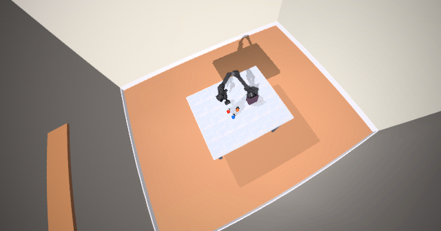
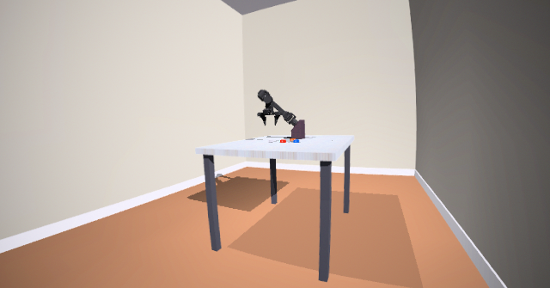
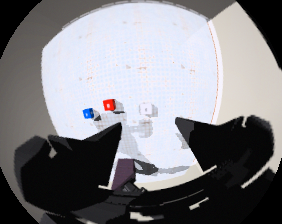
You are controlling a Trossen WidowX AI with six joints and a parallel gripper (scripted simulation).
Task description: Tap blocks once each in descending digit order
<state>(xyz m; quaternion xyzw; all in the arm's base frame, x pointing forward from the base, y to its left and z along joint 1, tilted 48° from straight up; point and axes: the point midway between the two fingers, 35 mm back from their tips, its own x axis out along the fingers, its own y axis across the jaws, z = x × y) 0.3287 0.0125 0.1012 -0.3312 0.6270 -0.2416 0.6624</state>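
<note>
My gripper (image 2: 270, 125) (image 3: 149, 122) is open and empty, well above the table. A white block (image 3: 145, 108) shows in the wrist view just beyond the gap between the fingertips. A red block (image 1: 228, 111) (image 2: 283, 141) (image 3: 109, 105) lies left of it in that view, and a blue block (image 1: 233, 117) (image 2: 296, 141) (image 3: 88, 113) farther left. An orange block (image 1: 237, 109) (image 2: 292, 140) lies nearer the arm's base; in the wrist view it is hidden, apparently behind the left finger. The digits are too small to read. I cannot make out the white block in the top view.
The blocks stand on a pale table (image 1: 213, 134) (image 2: 266, 154) (image 3: 137, 45). The arm's dark purple base (image 1: 252, 100) (image 2: 298, 130) (image 3: 123, 172) stands on it, beyond the orange block. Shadows of the arm fall across the table top near the blocks.
</note>
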